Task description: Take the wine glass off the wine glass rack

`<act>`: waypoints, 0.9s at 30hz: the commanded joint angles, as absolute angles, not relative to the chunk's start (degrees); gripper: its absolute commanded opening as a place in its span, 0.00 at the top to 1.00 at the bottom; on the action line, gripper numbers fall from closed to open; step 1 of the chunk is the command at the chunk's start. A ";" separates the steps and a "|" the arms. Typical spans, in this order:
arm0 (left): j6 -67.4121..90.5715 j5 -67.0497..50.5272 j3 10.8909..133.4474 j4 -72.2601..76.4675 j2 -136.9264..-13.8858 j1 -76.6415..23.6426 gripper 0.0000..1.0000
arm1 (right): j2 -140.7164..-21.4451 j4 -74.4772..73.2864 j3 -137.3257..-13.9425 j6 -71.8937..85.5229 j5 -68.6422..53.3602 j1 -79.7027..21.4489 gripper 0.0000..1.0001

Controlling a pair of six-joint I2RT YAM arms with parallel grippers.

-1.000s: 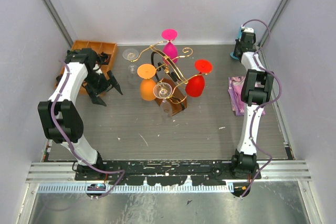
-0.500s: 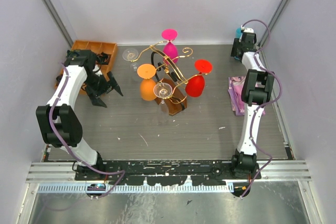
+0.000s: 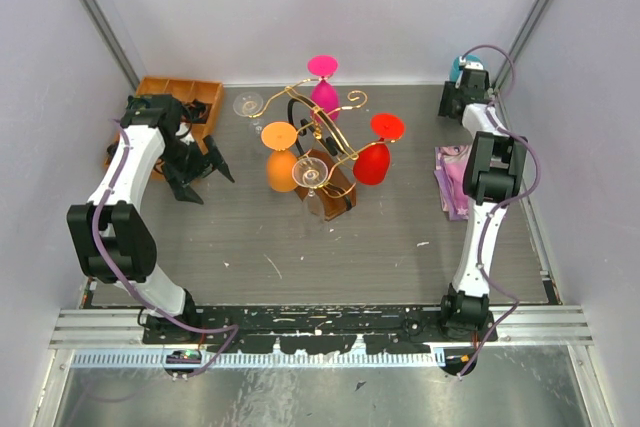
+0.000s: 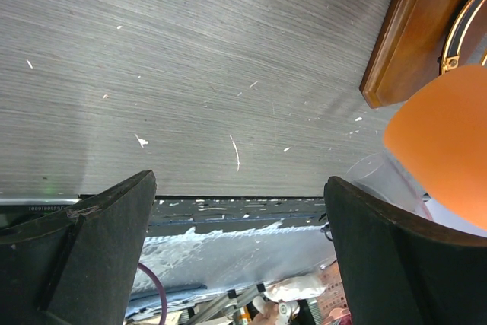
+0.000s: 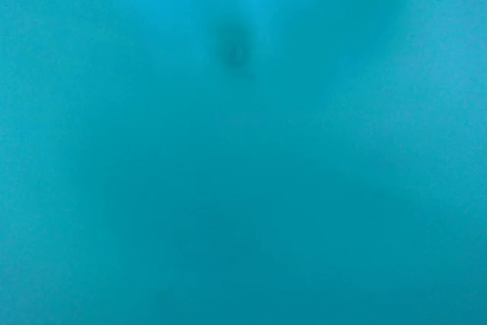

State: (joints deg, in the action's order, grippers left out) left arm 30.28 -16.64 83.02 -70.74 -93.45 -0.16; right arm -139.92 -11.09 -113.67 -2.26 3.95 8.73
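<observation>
The wine glass rack (image 3: 330,135), gold curly wire on a brown wooden base (image 3: 338,195), stands mid-table. Upside down on it hang a pink wine glass (image 3: 324,93), an orange one (image 3: 281,163), a red one (image 3: 373,161) and a clear one (image 3: 309,175). My left gripper (image 3: 207,167) is open and empty, left of the rack and apart from it. In the left wrist view the gripper (image 4: 240,249) faces the orange glass (image 4: 445,142) and the base (image 4: 411,28). My right gripper (image 3: 450,102) is in the far right corner beside a teal thing (image 3: 457,64). Teal (image 5: 243,142) fills the right wrist view and hides the fingers.
A compartmented wooden tray (image 3: 172,95) sits at the far left behind the left arm. A second clear glass (image 3: 249,104) hangs upside down at the rack's back left. A pink-purple bundle (image 3: 450,185) lies by the right arm. Grey walls close in on all three sides.
The right gripper has drawn a little away from the far wall. The left arm has barely shifted, and the glasses on the rack have not moved.
</observation>
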 commanded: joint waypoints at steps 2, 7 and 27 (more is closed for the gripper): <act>30.12 -16.79 81.41 -70.27 -91.26 -0.26 0.01 | -132.58 -10.91 -103.10 -2.06 3.09 8.77 0.32; 29.91 -16.46 81.36 -70.57 -90.50 -0.27 0.01 | -127.08 -6.69 -97.93 -1.07 0.89 8.79 0.21; 29.47 -16.28 82.21 -71.19 -89.00 -0.26 0.01 | -127.86 -11.98 -114.26 -3.29 0.79 8.81 0.22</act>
